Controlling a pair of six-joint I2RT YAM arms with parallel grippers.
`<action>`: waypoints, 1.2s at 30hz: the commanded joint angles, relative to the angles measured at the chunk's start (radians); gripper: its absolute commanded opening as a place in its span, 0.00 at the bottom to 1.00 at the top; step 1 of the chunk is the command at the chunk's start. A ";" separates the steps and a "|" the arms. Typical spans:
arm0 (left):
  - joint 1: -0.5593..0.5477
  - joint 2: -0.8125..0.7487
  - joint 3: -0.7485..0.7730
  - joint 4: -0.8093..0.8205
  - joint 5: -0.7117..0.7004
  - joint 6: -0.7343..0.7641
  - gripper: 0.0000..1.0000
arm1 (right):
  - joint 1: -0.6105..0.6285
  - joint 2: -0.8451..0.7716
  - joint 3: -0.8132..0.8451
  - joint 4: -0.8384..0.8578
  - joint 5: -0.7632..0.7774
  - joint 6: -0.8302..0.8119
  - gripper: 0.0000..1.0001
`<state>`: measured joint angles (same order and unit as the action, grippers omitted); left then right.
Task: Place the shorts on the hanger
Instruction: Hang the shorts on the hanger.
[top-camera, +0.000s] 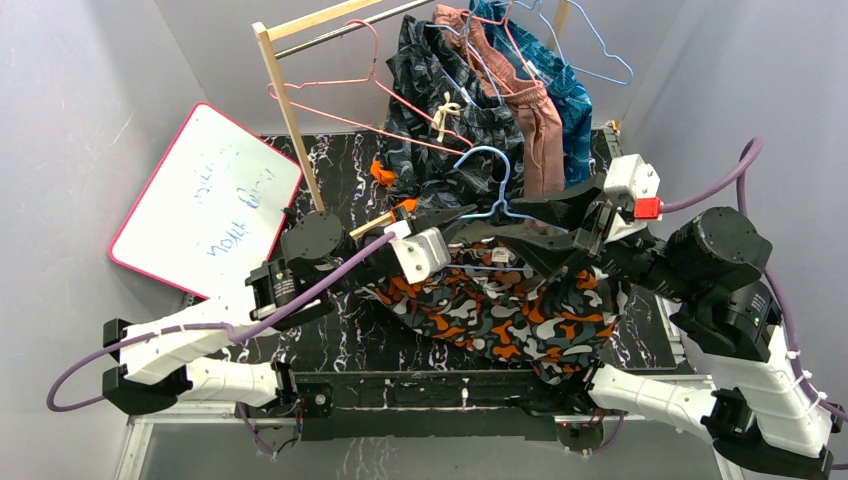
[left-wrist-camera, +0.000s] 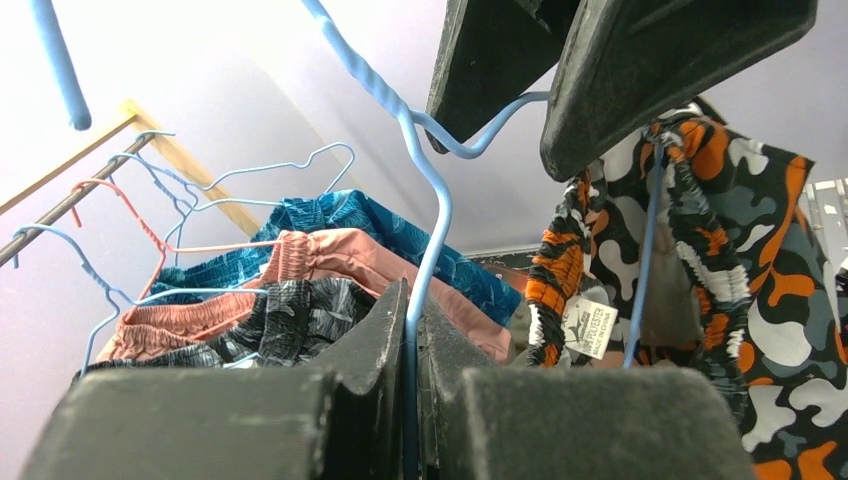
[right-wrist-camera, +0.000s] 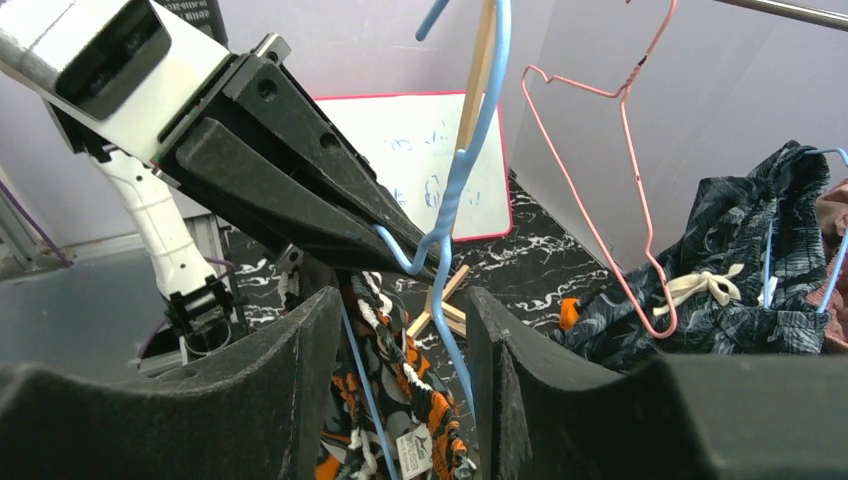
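Pinching the left shoulder of the hanger (left-wrist-camera: 432, 215), the left gripper (left-wrist-camera: 412, 300) has its fingers pressed together on the blue wire just beside the twist, hook upward. The right gripper (right-wrist-camera: 403, 300) sits just beside that grip with its fingers spread. The other shoulder of the hanger runs down between them, and neither pad looks to be touching it.

The shorts (top-camera: 500, 315) hang under the hanger, the gathered waistband bunched round the blue wire and the legs drooping toward the table (top-camera: 350, 345). I judge them to be on, though bunched to one side.

To finish well, the left pinch should hold firm so the hanger cannot spin. The right gripper could spread the waistband along the lower bar, then back straight out without hooking wire or elastic. Soft fabric will slide, so the hanger ought to stay level.

Behind the hanger stands the rack (top-camera: 285, 110) with a pink hanger (right-wrist-camera: 603, 200) and dark patterned shorts (top-camera: 440, 90). Both are near enough that the blue hook could tangle with them. Well to the left of the hanger a whiteboard (top-camera: 215, 200) leans, out of the way.
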<state>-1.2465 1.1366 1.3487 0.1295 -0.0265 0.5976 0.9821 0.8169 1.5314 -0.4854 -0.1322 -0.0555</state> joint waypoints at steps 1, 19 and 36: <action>0.001 -0.060 0.006 0.085 0.018 -0.020 0.00 | 0.000 0.008 0.036 -0.056 0.049 -0.048 0.57; 0.001 -0.139 -0.059 0.092 0.076 -0.007 0.00 | 0.000 0.125 0.149 -0.105 -0.012 -0.076 0.48; 0.001 -0.183 -0.081 0.039 0.011 -0.001 0.73 | -0.001 0.136 0.139 0.029 -0.023 0.008 0.00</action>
<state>-1.2392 1.0161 1.2816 0.1268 0.0067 0.6037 0.9840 0.9871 1.6970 -0.6281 -0.2607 -0.0799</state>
